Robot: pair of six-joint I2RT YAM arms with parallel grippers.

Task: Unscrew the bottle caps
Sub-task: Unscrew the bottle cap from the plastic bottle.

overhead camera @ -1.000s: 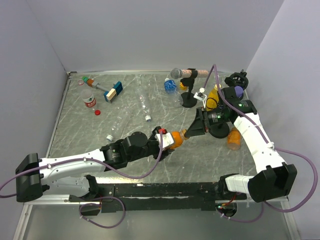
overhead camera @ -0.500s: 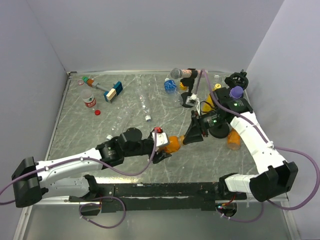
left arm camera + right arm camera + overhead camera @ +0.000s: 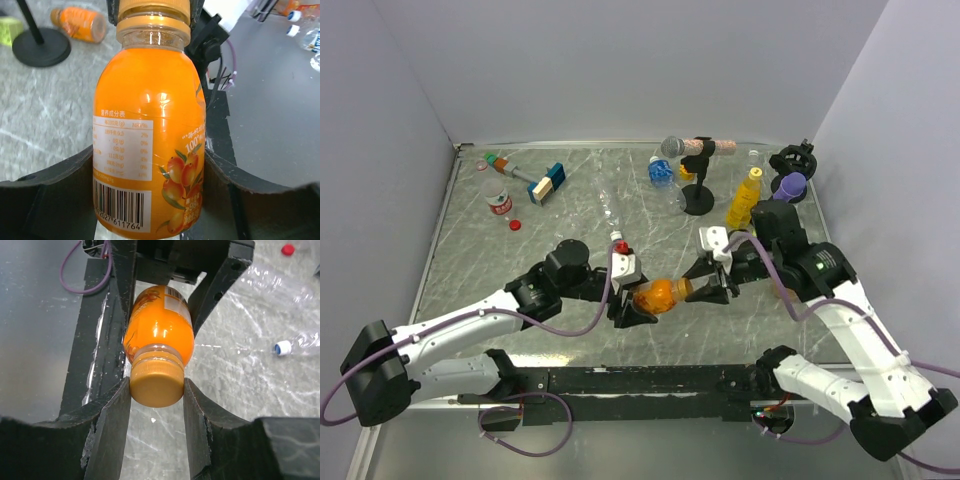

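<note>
Right wrist view: your right gripper [image 3: 156, 399] is pinched on the orange cap [image 3: 155, 384] directly ahead. The bottle [image 3: 161, 332] runs straight away along your axis into the left gripper [image 3: 150, 170], which is clamped round its body above the table's [image 3: 570, 205] near middle. The left jaws hide the base.

The orange bottle [image 3: 147, 130] glows a clear, deep orange. Its white label panel carries small dark print, a black barcode and a picture of little orange fruits with green leaves. The amber cap [image 3: 155, 383] on it is a duller, browner orange. The table [image 3: 570, 215] is grey, marbled with pale veins. Elsewhere I see a yellow bottle [image 3: 744, 200], a red cap [image 3: 515, 224], a blue-and-tan block [image 3: 548, 184] and a grey-headed microphone [image 3: 791, 185]. The arms [image 3: 470, 325] are white with black joints, and the cables [image 3: 62, 271] are purple.
</note>
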